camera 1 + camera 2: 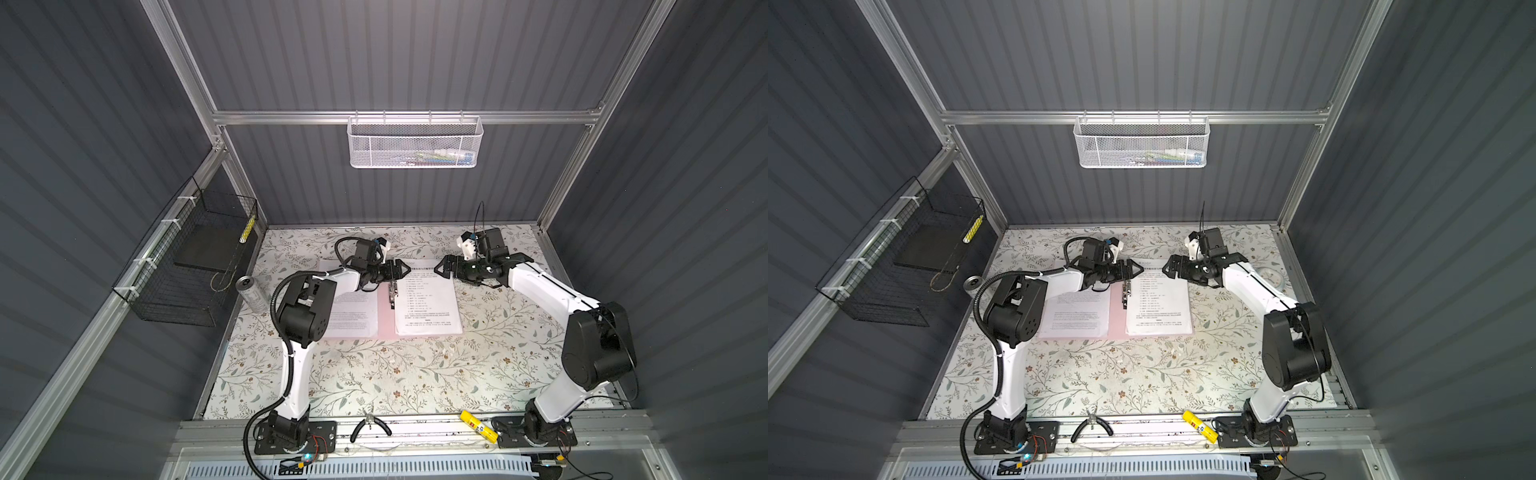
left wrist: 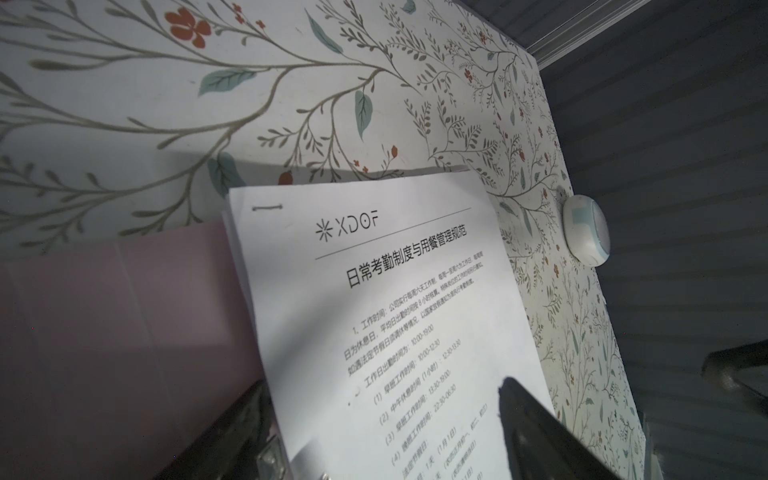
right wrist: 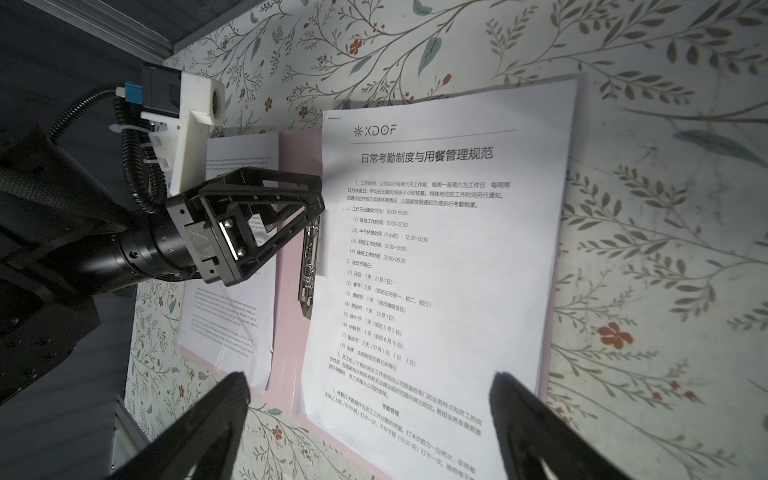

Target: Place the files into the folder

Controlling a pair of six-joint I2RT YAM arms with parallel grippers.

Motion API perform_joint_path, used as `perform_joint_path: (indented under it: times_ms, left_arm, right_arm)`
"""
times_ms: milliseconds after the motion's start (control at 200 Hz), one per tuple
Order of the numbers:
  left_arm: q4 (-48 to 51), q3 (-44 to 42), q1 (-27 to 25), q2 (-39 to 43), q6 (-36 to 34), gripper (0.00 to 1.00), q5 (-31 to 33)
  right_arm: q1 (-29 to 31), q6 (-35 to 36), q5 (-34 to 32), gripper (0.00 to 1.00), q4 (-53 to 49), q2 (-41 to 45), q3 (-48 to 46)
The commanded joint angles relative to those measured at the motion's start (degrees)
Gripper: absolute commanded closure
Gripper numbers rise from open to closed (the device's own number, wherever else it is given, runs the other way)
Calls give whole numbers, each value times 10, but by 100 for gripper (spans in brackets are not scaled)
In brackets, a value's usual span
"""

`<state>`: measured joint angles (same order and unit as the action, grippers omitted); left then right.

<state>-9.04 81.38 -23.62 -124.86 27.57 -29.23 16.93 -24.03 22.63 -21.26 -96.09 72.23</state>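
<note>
Both hands are hovering spread and empty, left hand (image 1: 400,269) above the dark metal clip strip (image 1: 392,296), right hand (image 1: 439,270) opposite; printed white paper files (image 1: 428,309) are lying inside the open pale pink folder (image 1: 384,322) on the floral bench (image 1: 415,374); securing seems next, probably calling for pressing the clip over the sheets' edge.

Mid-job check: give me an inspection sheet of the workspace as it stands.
Surface: floral table, flat and well lit.
Job's things: pink folder lies open; files on its right half, other sheets on its left; clip strip at the spine.
Clutter: silver can at the table's left edge; pliers and yellow object on the front rail; white round gadget at the right edge.
Grippers: left gripper and right gripper both open, empty, over the folder's far end.
Cables: black hose along the left arm; thin wire loop above the right wrist.
Surroundings: white mesh basket on the back rail; black wire basket holding a black slab on the left wall.
</note>
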Motion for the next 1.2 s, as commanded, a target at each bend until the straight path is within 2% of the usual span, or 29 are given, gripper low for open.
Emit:
perform_joint_path:
  times_ms: [0,75,290,565,1141,1196]
  left_arm:
    - [8,2,-6,20,-9,14,-10]
    - [8,2,-5,22,-9,14,-9]
    - [7,2,-5,26,-7,14,-10]
    - [10,2,-5,30,-8,14,-8]
    - [4,2,-7,32,-5,14,-13]
    - [3,-20,-7,33,-5,14,-13]
  right_arm:
    - [-1,0,-56,7,-7,-17,8]
    - [-8,2,-93,9,-37,-37,27]
    - [-21,20,-139,11,-60,-133,89]
    - [-20,7,-121,12,-48,-214,131]
    - [-5,-2,-87,12,-34,-246,152]
    - [-3,-2,-85,13,-36,-248,157]
